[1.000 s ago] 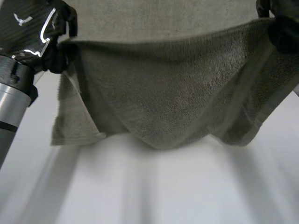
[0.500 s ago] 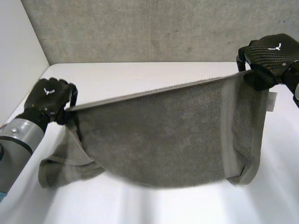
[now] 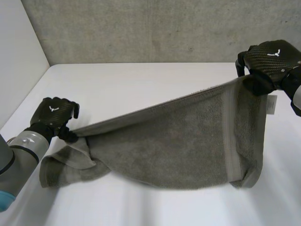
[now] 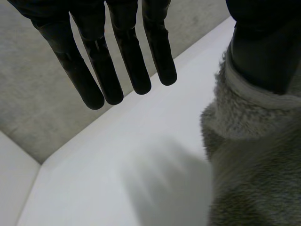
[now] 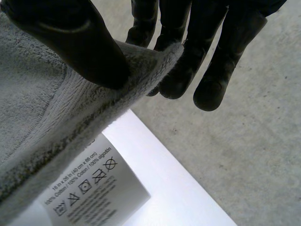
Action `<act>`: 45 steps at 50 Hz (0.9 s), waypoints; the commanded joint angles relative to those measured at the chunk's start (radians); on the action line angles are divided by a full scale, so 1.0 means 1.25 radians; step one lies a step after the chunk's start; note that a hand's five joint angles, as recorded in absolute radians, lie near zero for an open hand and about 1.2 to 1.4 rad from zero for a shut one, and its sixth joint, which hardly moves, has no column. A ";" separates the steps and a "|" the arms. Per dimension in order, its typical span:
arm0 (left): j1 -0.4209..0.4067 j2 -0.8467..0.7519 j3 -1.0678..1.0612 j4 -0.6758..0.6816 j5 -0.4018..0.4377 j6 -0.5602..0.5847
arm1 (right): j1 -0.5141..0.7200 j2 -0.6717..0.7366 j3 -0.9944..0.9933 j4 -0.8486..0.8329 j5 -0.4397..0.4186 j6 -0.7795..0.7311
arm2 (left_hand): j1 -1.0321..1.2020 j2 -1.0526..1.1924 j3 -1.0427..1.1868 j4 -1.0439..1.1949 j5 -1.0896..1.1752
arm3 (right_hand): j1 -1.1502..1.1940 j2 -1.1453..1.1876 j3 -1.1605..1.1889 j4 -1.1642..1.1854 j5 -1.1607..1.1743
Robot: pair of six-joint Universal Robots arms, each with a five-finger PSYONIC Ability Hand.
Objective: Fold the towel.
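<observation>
The grey towel (image 3: 178, 141) hangs stretched between the two hands across the white table (image 3: 141, 84). Its top edge slopes from low at the table's left edge up to the far right corner. Its sagging lower part lies toward the table's near edge, with a bunched end lying on the table at the near left corner.

The left hand (image 3: 54, 115) sits low by the left edge. Its thumb (image 4: 261, 47) is clamped onto the towel's edge, while the other fingers (image 4: 122, 61) stand straight and clear of the cloth.

The right hand (image 3: 270, 59) is raised and pinches the towel's corner between thumb (image 5: 70, 42) and fingers (image 5: 188, 56). A white care label (image 5: 94, 186) dangles just below.

A concrete wall (image 3: 141, 28) runs behind the table's far edge.
</observation>
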 commanded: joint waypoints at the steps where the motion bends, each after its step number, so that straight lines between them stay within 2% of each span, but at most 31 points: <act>1: 0.000 -0.033 0.020 0.030 -0.052 0.000 | -0.001 -0.041 -0.006 0.001 -0.005 0.027 | -0.014 -0.013 -0.010 -0.018 -0.010 | 0.047 0.045 0.046 0.041 0.048; 6: 0.000 -0.057 0.031 0.024 -0.057 0.001 | -0.008 -0.057 0.000 0.001 -0.004 0.029 | 0.035 0.036 0.039 0.031 0.040 | 0.047 0.045 0.046 0.041 0.048; 8: 0.000 -0.064 0.042 0.017 -0.053 -0.001 | -0.007 -0.056 0.003 0.001 -0.004 0.029 | 0.465 0.466 0.469 0.461 0.469 | 0.047 0.045 0.046 0.041 0.048; 14: 0.002 -0.055 0.052 -0.004 -0.047 0.002 | -0.001 -0.042 0.000 -0.002 -0.008 0.028 | 0.467 0.468 0.471 0.463 0.471 | 0.047 0.045 0.046 0.041 0.048; 18: 0.003 -0.042 0.130 -0.008 -0.045 -0.001 | 0.003 -0.018 -0.014 -0.025 -0.006 0.021 | 0.467 0.468 0.471 0.463 0.471 | 0.047 0.045 0.046 0.041 0.048; 22: -0.005 -0.041 0.217 -0.008 -0.039 -0.009 | 0.029 0.069 -0.094 -0.110 0.001 0.027 | 0.467 0.468 0.471 0.463 0.471 | 0.047 0.045 0.046 0.041 0.048; 24: -0.014 -0.056 0.330 -0.010 -0.039 -0.037 | 0.043 0.096 -0.133 -0.140 0.006 0.027 | 0.467 0.468 0.471 0.463 0.471 | 0.047 0.045 0.046 0.041 0.048; 25: -0.014 -0.056 0.331 -0.010 -0.039 -0.037 | 0.059 0.118 -0.183 -0.167 0.014 0.027 | 0.467 0.468 0.471 0.463 0.471 | 0.047 0.045 0.046 0.041 0.048; 27: -0.038 -0.084 0.465 -0.013 -0.046 -0.082 | 0.078 0.140 -0.238 -0.191 0.031 0.027 | 0.467 0.468 0.471 0.463 0.471 | 0.047 0.045 0.046 0.041 0.048; 28: -0.038 -0.084 0.466 -0.013 -0.046 -0.082 | 0.078 0.141 -0.239 -0.191 0.032 0.027 | 0.467 0.468 0.471 0.463 0.471 | 0.047 0.045 0.046 0.041 0.048; 30: -0.066 -0.104 0.622 -0.024 -0.050 -0.126 | 0.095 0.179 -0.356 -0.245 0.083 0.032 | 0.467 0.468 0.471 0.463 0.471 | 0.047 0.045 0.046 0.041 0.048; 31: -0.066 -0.104 0.623 -0.024 -0.050 -0.127 | 0.095 0.179 -0.357 -0.245 0.083 0.032 | 0.467 0.468 0.471 0.463 0.471 | 0.047 0.045 0.046 0.041 0.048; 32: -0.075 -0.104 0.699 -0.030 -0.055 -0.139 | 0.098 0.191 -0.411 -0.281 0.109 0.039 | 0.467 0.468 0.471 0.463 0.471 | 0.047 0.045 0.046 0.041 0.048; 33: -0.075 -0.104 0.700 -0.030 -0.055 -0.139 | 0.096 0.198 -0.467 -0.321 0.127 0.050 | 0.467 0.468 0.471 0.463 0.471 | 0.047 0.045 0.046 0.041 0.048; 35: -0.085 -0.101 0.849 -0.036 -0.080 -0.148 | 0.095 0.203 -0.513 -0.362 0.136 0.062 | 0.467 0.468 0.471 0.463 0.471 | 0.047 0.045 0.046 0.041 0.048; 39: -0.085 -0.098 0.963 -0.035 -0.102 -0.149 | 0.091 0.213 -0.600 -0.404 0.132 0.092 | 0.467 0.468 0.471 0.463 0.471 | 0.047 0.045 0.046 0.041 0.048; 45: -0.085 -0.096 1.005 -0.043 -0.106 -0.149 | 0.072 0.271 -0.721 -0.283 0.054 0.121 | 0.467 0.468 0.471 0.463 0.471 | 0.047 0.045 0.046 0.041 0.048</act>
